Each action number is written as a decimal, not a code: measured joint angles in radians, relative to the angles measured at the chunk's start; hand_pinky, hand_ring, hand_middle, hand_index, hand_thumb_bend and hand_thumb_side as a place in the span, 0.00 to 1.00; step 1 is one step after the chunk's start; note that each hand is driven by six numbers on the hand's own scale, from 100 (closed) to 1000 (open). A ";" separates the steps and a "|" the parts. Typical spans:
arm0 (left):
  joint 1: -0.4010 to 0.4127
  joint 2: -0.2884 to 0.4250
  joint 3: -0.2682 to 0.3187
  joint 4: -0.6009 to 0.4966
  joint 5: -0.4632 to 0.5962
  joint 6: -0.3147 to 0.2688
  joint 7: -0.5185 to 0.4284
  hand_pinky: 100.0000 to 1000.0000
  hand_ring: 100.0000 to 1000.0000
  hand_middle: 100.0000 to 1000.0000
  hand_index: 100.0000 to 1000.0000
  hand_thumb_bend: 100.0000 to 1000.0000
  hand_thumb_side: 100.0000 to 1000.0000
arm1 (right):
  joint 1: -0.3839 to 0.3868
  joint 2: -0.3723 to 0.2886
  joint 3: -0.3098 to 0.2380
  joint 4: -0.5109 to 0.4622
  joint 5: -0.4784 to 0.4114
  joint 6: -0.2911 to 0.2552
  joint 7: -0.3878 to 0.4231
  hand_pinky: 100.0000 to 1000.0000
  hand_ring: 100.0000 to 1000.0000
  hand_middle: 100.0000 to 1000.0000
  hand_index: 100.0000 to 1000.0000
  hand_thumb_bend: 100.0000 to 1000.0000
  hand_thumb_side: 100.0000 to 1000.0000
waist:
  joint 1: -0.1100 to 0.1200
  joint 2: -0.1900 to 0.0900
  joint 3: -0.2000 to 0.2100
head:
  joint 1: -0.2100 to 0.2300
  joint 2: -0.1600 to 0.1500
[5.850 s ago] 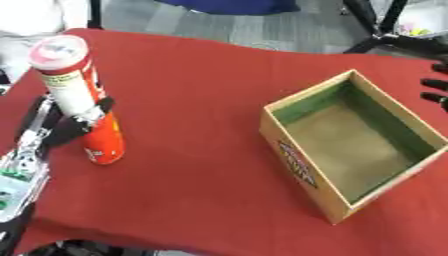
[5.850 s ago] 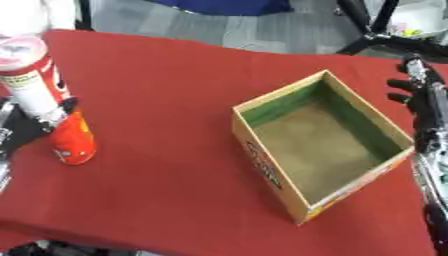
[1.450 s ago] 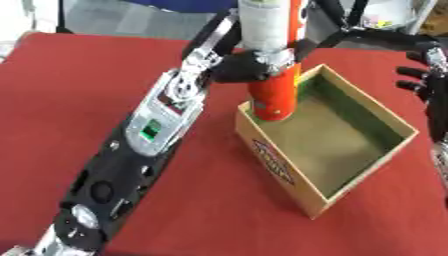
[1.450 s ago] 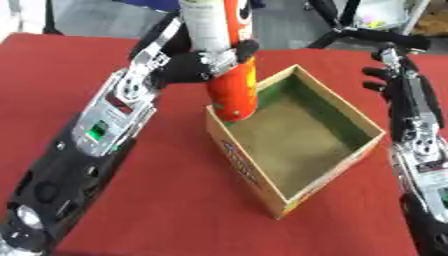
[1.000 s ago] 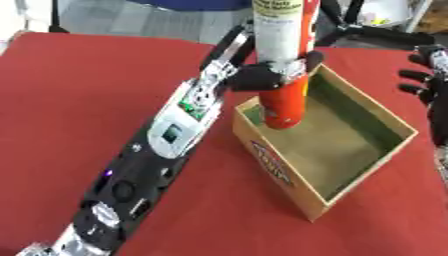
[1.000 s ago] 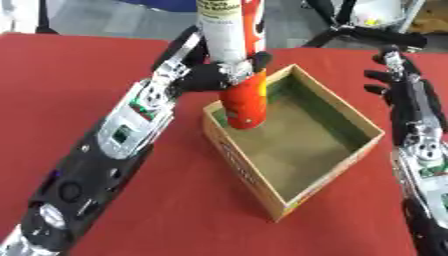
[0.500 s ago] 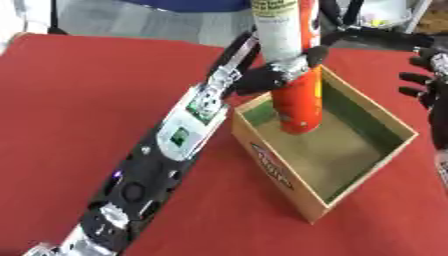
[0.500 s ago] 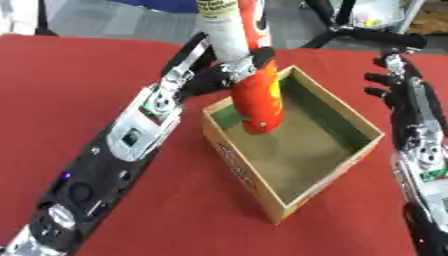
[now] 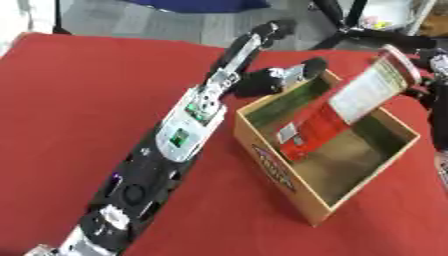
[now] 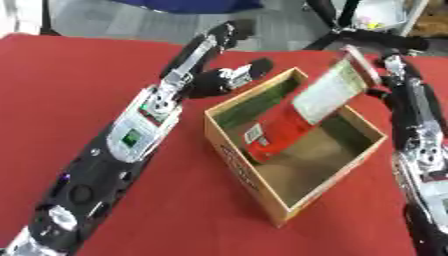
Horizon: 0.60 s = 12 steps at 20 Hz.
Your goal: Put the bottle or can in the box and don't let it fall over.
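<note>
The tall can point(image 9: 343, 104), red below and white above, stands slanted inside the cardboard box point(image 9: 273, 161). Its base is on the box floor near the left wall, and its top leans over the far right rim. My left hand point(image 9: 261, 81) is open just outside the box's far left corner, apart from the can, with its fingers stretched toward it. My right hand point(image 10: 392, 69) is at the right edge beside the can's top, fingers relaxed; whether it touches the can I cannot tell.
A red cloth point(image 9: 79, 100) covers the table, with bare room left of my left arm and in front of the box. Black stand legs point(image 9: 363, 31) and grey floor lie beyond the far edge.
My left hand has let go of the can and stayed by the box, fingers straightened. The can, upright half a second ago, has tipped to the right inside the box.
</note>
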 measured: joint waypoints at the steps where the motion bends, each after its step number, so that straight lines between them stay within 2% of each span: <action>1: 0.000 0.000 0.000 0.000 0.000 0.000 0.000 1.00 0.90 0.78 0.88 0.59 0.60 | 0.000 0.000 0.000 0.000 -0.001 0.000 0.000 0.76 0.80 0.85 0.91 0.00 0.90 | 0.000 0.000 0.000 | 0.000 0.000; 12: 0.039 0.022 0.019 -0.018 0.022 0.016 0.003 0.98 0.90 0.78 0.87 0.52 0.62 | 0.004 0.000 -0.005 0.000 -0.001 -0.002 -0.002 0.76 0.80 0.85 0.91 0.00 0.90 | 0.000 -0.006 0.020 | -0.012 0.001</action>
